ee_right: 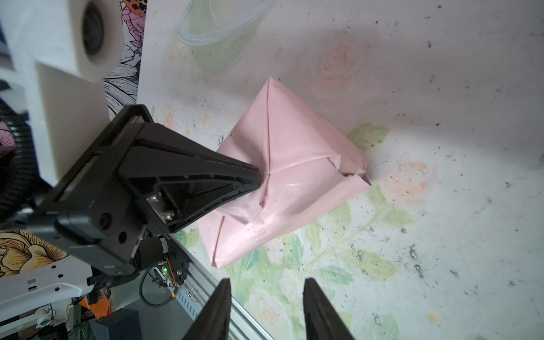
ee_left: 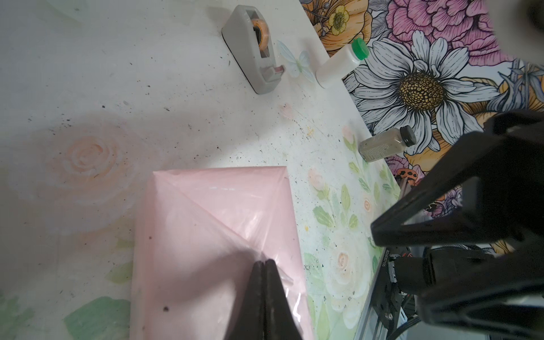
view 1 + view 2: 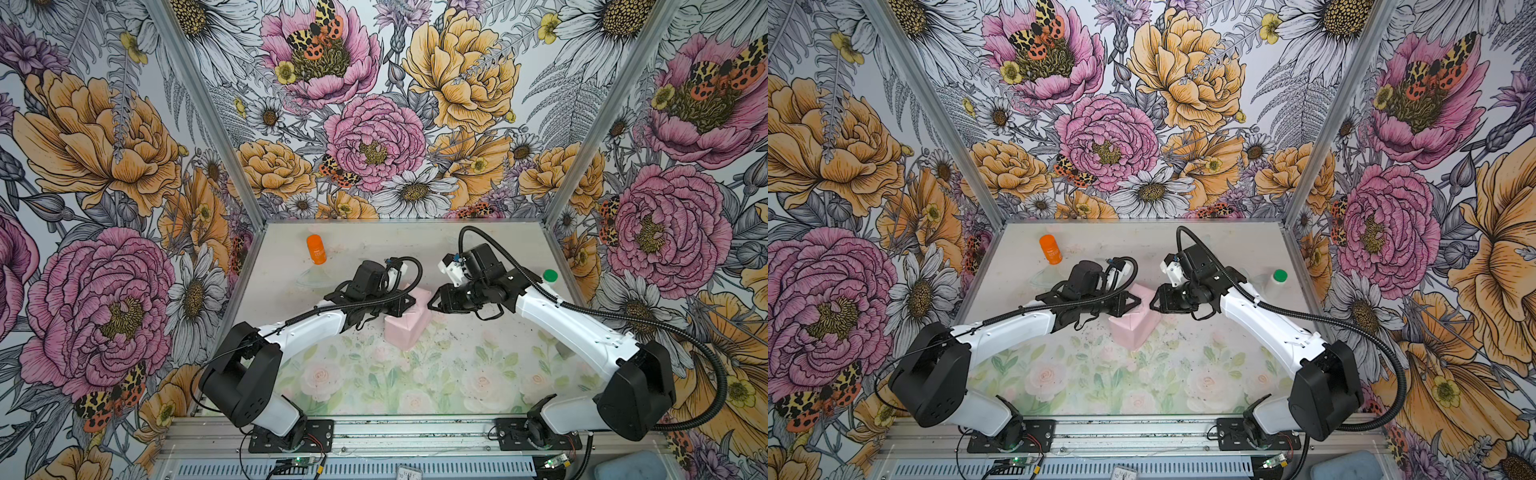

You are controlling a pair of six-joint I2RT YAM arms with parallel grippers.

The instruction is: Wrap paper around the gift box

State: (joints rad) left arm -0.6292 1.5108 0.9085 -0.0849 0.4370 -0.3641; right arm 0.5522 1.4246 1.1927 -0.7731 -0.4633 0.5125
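The closed left claw [image 2: 264,261] presses the folded pink paper [image 2: 212,212]; the right claw [image 1: 266,281] gapes empty.

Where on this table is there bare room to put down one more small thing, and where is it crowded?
Free: the near strip of table between the arm bases and the wrapped gift box; the far middle beside the orange bottle. Crowded: around the box, where left claw and right claw work, and by the green-capped bottle.

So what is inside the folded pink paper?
Only the paper itself shows, folded shut, with the shut left gripper pressing on it. Whether the gift box is inside cannot be seen.
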